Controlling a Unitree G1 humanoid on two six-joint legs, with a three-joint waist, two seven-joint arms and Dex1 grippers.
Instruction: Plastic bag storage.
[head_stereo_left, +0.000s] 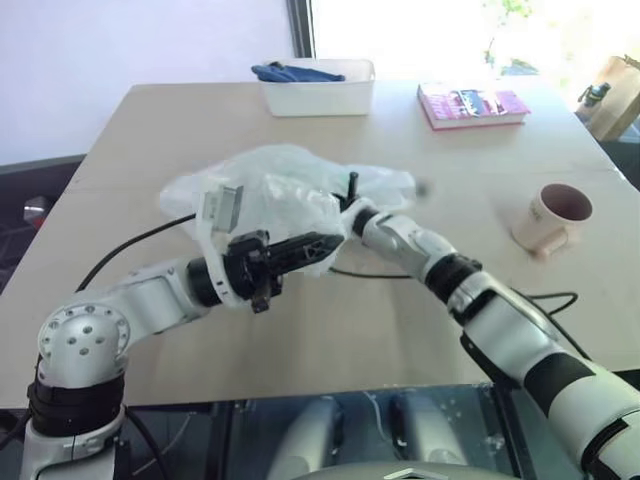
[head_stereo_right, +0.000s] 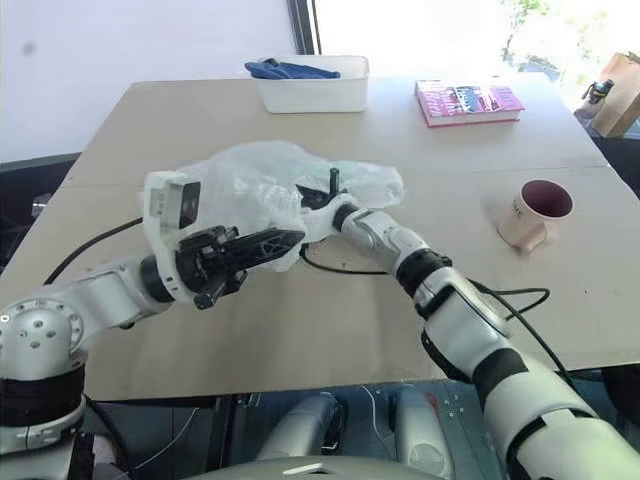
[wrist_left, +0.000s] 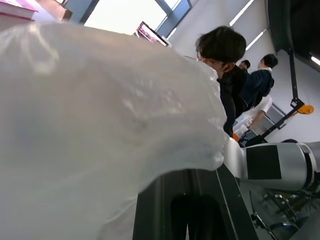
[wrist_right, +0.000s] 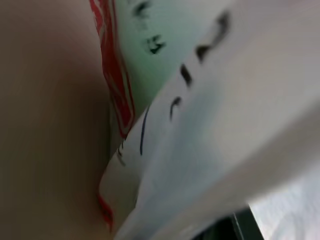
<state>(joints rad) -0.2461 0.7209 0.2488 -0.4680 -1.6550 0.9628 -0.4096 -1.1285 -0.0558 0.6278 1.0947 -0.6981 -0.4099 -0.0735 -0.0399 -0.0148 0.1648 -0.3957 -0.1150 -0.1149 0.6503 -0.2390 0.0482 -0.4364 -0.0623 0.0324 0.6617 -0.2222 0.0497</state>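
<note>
Bag (head_stereo_left: 275, 190) bunched mid-table, raised off the wood between both arms; left gripper (head_stereo_right: 262, 243) pinched on its near edge, right gripper (head_stereo_left: 345, 205) pressed together in its folds, likely for gathering

Wooden table (head_stereo_left: 330, 330): light surface, carrying all items listed.

Plastic bag (head_stereo_left: 285, 185): translucent white, crumpled, bunched near the table's centre, held up between both arms.

Left gripper (head_stereo_left: 325, 243): black fingers closed, pointed toward the right, pressed into the bag's lower edge.

Right gripper (head_stereo_left: 348, 200): reached in from the right; its tip is buried in the bag folds, one black finger seen projecting upward.

White bin (head_stereo_left: 318, 92): rectangular, at the far edge; blue cloth (head_stereo_left: 292, 72) laid in it.

Book (head_stereo_left: 472, 105): pink cover, far right, flat.

Mug (head_stereo_left: 552, 216): pale, dark inside, at the right, well apart from the bag.

Black cables (head_stereo_left: 130, 245): trailed across the table beneath the arms.
</note>
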